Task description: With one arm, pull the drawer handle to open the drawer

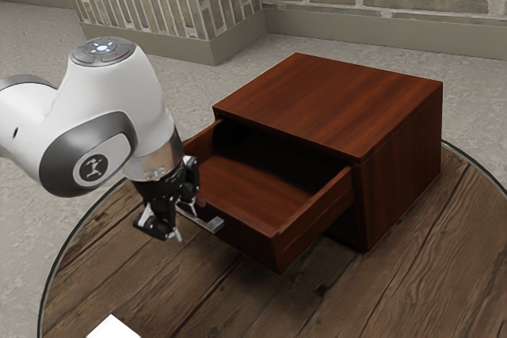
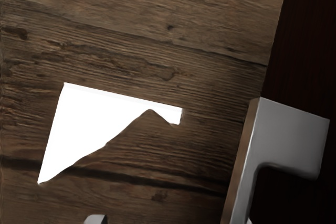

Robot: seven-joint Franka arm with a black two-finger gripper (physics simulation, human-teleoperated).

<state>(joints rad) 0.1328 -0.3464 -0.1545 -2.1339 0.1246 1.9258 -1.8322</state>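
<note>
My pincer (image 1: 165, 231) hangs low over the round table (image 1: 412, 275); whether it is spread or pinching, I cannot tell. Just beside it sits the silver handle (image 1: 209, 222), and beyond that the drawer (image 1: 269, 195), standing well out of the cabinet (image 1: 341, 104). My worry is that with a shallow hold, a skewed tug could slip me off the handle or jam the drawer.
</note>
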